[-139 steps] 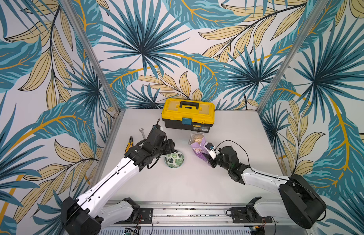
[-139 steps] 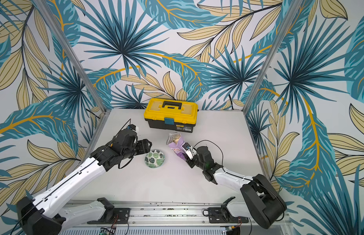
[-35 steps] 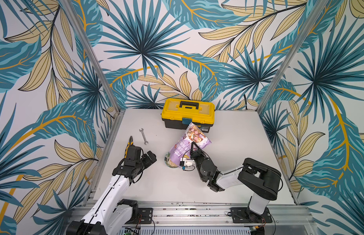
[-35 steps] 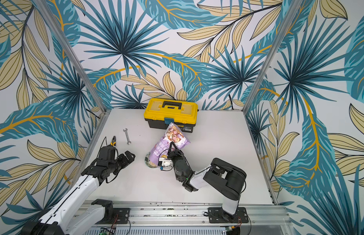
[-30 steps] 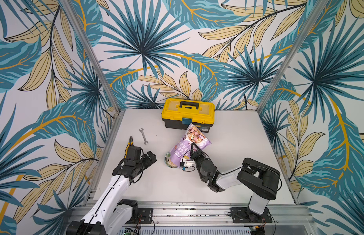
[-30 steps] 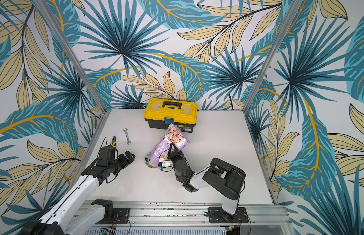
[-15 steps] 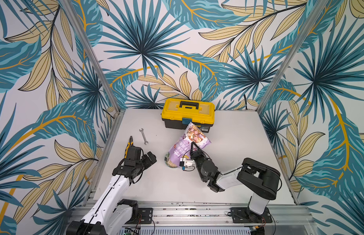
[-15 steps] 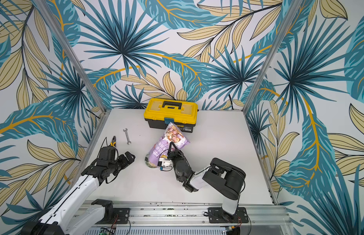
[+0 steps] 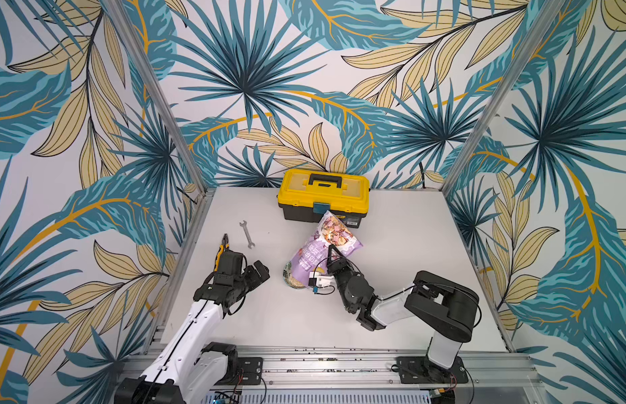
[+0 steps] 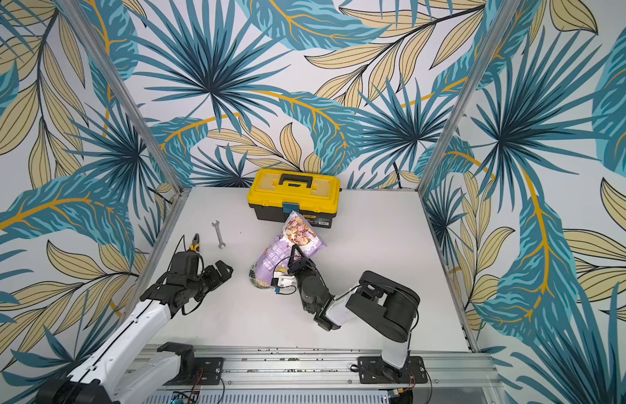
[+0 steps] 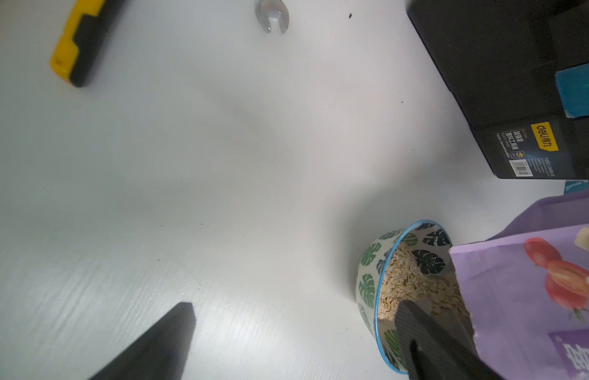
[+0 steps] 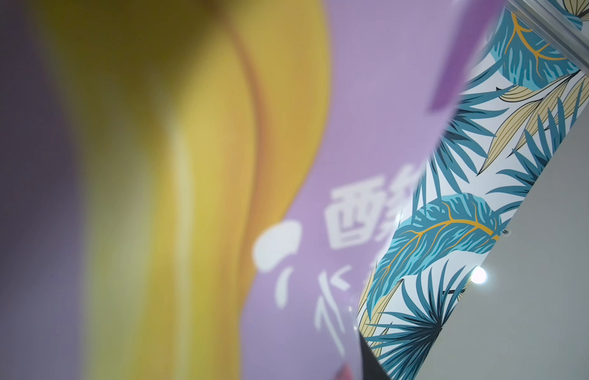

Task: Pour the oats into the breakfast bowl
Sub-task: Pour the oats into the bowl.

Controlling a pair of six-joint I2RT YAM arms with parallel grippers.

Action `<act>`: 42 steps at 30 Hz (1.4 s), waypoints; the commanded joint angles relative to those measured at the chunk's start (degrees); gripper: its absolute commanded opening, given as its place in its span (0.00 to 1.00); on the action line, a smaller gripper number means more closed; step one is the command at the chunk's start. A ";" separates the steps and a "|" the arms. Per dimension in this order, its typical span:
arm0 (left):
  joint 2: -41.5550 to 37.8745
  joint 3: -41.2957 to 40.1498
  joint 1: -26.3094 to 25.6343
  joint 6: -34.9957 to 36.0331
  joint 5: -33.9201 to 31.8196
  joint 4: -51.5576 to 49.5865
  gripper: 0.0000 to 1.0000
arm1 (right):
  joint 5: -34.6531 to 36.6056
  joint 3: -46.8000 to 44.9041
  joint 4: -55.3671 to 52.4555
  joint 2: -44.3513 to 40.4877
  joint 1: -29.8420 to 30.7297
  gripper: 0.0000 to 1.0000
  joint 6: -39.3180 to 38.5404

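Mid-frame, the right gripper [image 9: 332, 257], clamping the once-upright pouch [image 9: 313, 250], is now tipping oats [image 11: 401, 276] into the breakfast bowl [image 11: 367, 286], while the left gripper [image 9: 255, 274] is hanging back, splayed empty.

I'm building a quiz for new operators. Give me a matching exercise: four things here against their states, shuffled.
1 pouch
2 breakfast bowl
3 wrench
4 left end effector

a open, empty
b tilted, mouth down over the bowl
c lying flat on the table
d partly filled with oats

Pairs: 1-b, 2-d, 3-c, 4-a.
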 commanded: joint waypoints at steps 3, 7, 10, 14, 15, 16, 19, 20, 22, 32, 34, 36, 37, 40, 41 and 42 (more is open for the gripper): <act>1.87 1.21 0.39 0.97 2.47 1.48 1.00 | -0.32 0.50 12.01 0.48 0.88 0.00 -4.94; 2.75 1.21 0.42 1.15 3.09 1.75 1.00 | 0.17 1.09 12.72 0.15 0.83 0.00 -5.28; 2.45 1.28 0.38 1.29 3.12 1.60 1.00 | 0.20 1.21 12.10 -1.33 0.82 0.00 -5.32; 2.15 1.47 0.35 1.73 2.84 0.98 1.00 | 0.60 1.19 7.69 -4.94 0.65 0.00 -2.92; 2.16 1.47 0.39 1.75 2.83 0.89 1.00 | 0.61 1.22 7.00 -5.53 0.53 0.00 -2.50; 2.08 1.39 0.41 1.84 2.83 0.87 1.00 | 0.71 1.17 6.68 -5.99 0.50 0.00 -2.30; 2.03 1.38 0.37 1.79 2.83 0.87 1.00 | 0.93 1.10 6.60 -6.24 0.42 0.00 -2.73; 2.03 1.38 0.37 1.76 2.83 0.84 1.00 | 0.90 0.98 6.89 -6.04 0.42 0.00 -3.03; 1.99 1.38 0.38 1.81 2.93 0.80 1.00 | 0.69 0.89 8.05 -5.60 0.36 0.00 -3.94; 1.63 1.14 0.40 1.86 2.67 0.56 1.00 | -1.38 -0.56 9.68 -3.55 -0.16 0.00 -6.25; 1.60 0.96 0.43 1.87 2.68 0.61 1.00 | -1.51 -0.85 8.66 -3.57 -0.26 0.00 -5.61; 1.63 0.86 0.35 1.85 2.71 0.61 1.00 | -1.07 -0.23 9.07 -3.85 -0.81 0.00 -5.47; 1.60 0.91 0.37 1.87 2.76 0.55 1.00 | -0.96 -0.06 9.30 -4.12 -0.99 0.00 -5.62; 1.62 1.03 0.43 1.93 2.74 0.48 1.00 | -1.21 0.40 8.83 -4.89 -1.21 0.00 -5.76; 1.63 1.03 0.39 1.93 2.74 0.49 1.00 | -1.21 0.46 8.56 -4.80 -1.25 0.00 -5.73; 1.70 1.09 0.38 1.93 2.74 0.52 1.00 | -1.21 0.45 8.67 -4.37 -1.22 0.00 -5.72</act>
